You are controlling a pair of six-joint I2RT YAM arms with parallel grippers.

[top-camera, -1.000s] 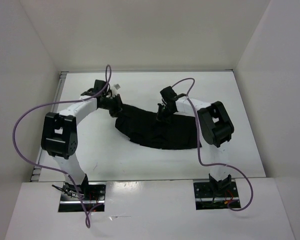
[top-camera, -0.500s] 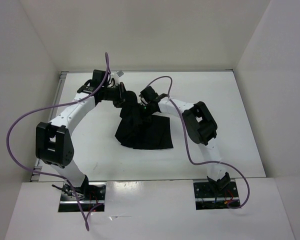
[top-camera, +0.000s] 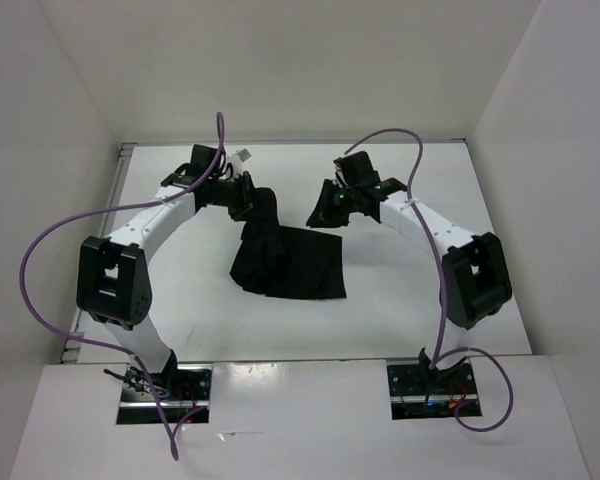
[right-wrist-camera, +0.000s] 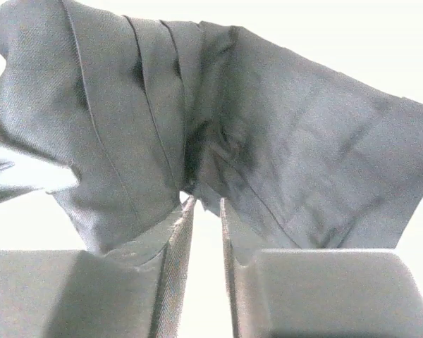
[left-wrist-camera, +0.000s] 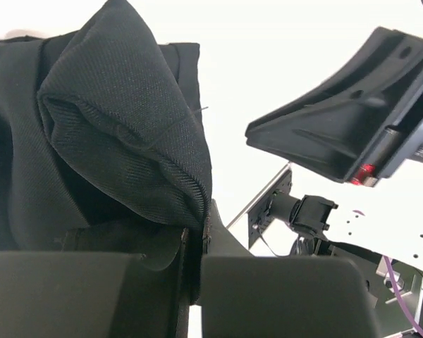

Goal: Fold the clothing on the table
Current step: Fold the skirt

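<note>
The clothing (top-camera: 290,262) lies folded on the table (top-camera: 420,300), just left of centre in the overhead frame. The left gripper (top-camera: 248,197) pinches its bunched upper-left corner tight. The right gripper (top-camera: 323,213) sits at the upper-right edge, fingers slightly parted and nothing between them.
</note>
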